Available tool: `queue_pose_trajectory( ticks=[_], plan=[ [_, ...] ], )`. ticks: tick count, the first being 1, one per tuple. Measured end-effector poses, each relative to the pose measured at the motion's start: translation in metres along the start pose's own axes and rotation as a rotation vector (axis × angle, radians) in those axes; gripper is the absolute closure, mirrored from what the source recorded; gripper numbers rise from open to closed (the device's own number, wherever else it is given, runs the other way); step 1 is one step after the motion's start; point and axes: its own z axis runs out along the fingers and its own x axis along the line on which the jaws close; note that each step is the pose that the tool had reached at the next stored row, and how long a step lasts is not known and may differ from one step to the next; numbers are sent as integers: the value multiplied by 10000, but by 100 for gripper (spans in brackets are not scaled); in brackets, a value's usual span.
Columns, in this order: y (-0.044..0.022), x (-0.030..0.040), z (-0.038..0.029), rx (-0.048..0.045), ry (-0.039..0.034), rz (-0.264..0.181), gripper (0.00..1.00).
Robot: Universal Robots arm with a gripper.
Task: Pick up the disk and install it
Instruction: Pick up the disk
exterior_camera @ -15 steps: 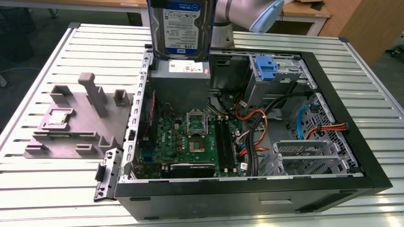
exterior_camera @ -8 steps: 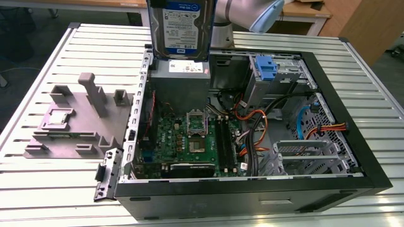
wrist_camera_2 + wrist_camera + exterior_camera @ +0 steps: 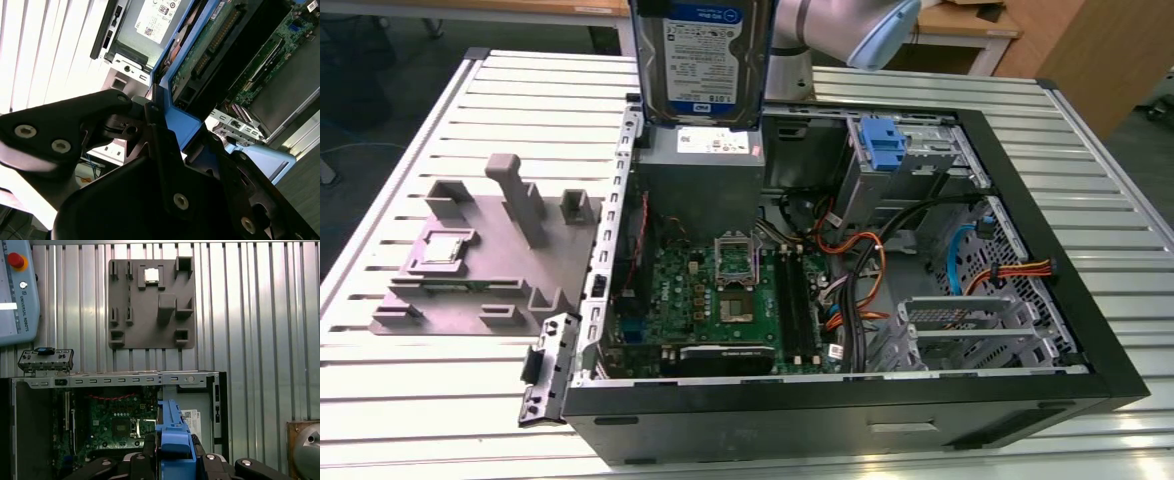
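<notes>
The disk (image 3: 704,55), a silver hard drive with a white-and-blue label in a blue plastic carrier, hangs upright above the back corner of the open computer case (image 3: 854,400), on the exterior view's left side of it. In the second wrist view the disk (image 3: 200,60) shows its green circuit side and blue frame. My gripper (image 3: 167,132) is shut on the carrier's end, with black fingers (image 3: 80,125) on either side. The first wrist view looks down the disk's blue edge (image 3: 172,432), held by the gripper (image 3: 172,460), over the case's motherboard (image 3: 117,422).
A grey power supply (image 3: 700,160) sits directly below the disk. A drive bay with a blue carrier (image 3: 887,145) stands at the case's back. Orange and black cables (image 3: 867,270) cross the case. A grey fixture plate (image 3: 474,260) lies on the slatted table (image 3: 454,420), and a metal slot bracket is swung open on the case's edge.
</notes>
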Motion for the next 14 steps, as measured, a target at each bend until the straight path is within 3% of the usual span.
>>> queue_pose_trajectory(
  ticks=[14],
  plan=[
    [16,1,0,-1,0,0,63]
  ],
)
